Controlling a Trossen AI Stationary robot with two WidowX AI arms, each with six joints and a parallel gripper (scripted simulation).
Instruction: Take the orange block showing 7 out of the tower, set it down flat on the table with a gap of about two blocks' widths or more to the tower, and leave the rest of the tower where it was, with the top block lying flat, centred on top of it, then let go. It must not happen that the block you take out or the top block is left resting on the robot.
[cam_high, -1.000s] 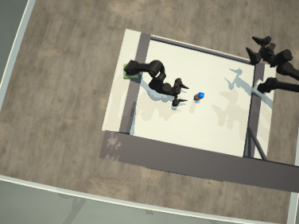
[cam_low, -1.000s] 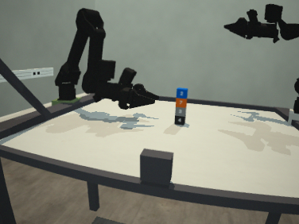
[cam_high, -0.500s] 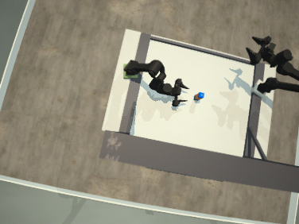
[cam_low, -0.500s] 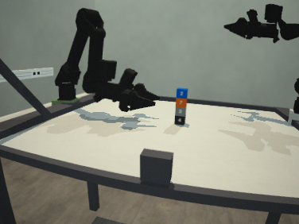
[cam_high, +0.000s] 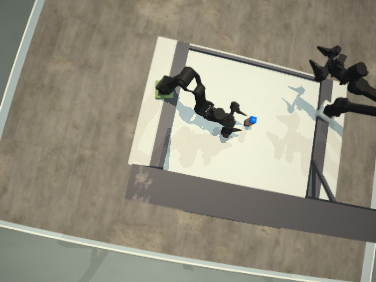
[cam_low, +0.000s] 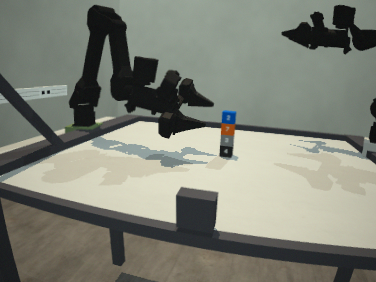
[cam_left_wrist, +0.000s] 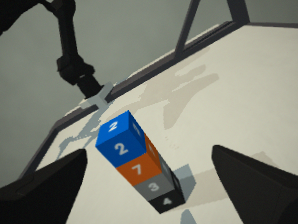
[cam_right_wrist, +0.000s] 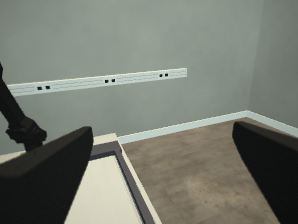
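A tower of four blocks stands upright on the white table: blue 2 (cam_low: 229, 117) on top, orange 7 (cam_low: 228, 129) under it, then grey 3 (cam_low: 227, 140), then black 4 (cam_low: 226, 151). In the left wrist view the tower looks tilted, with the orange 7 block (cam_left_wrist: 138, 169) between the two fingers' outlines and further off. My left gripper (cam_low: 197, 111) is open and empty, a short way to the left of the tower and pointing at it. My right gripper (cam_low: 292, 34) is open and empty, high above the table's far right edge.
A dark grey box (cam_low: 196, 210) sits on the table's front rim. A dark frame (cam_high: 320, 150) runs around the table. The left arm's green base (cam_high: 165, 89) is at one edge of the table.
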